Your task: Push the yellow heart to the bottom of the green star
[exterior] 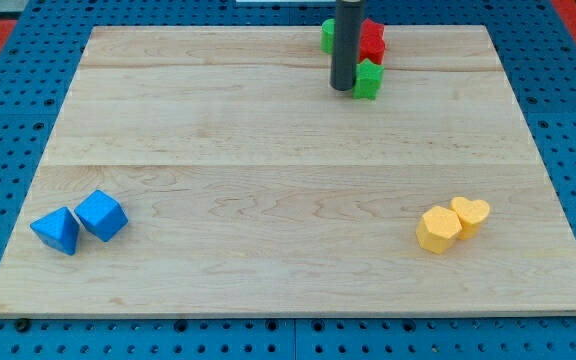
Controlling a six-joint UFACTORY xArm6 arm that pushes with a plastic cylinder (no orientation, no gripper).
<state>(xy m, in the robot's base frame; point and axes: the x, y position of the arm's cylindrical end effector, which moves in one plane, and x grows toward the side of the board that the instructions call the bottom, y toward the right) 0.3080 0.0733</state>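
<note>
Two blue blocks sit at 8 o'clock: a blue triangle [56, 231] and a blue cube [101, 215]. Two yellow blocks sit at 4 o'clock: a yellow hexagon [438, 230] and a yellow heart [471, 213]. At 12 o'clock there are two green blocks, a green star [369, 79] and a green block [326, 36], plus two red blocks [372, 42].

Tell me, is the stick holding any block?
No, nothing is held. My tip only pushes; it stands beside the green star, far from the yellow heart.
</note>
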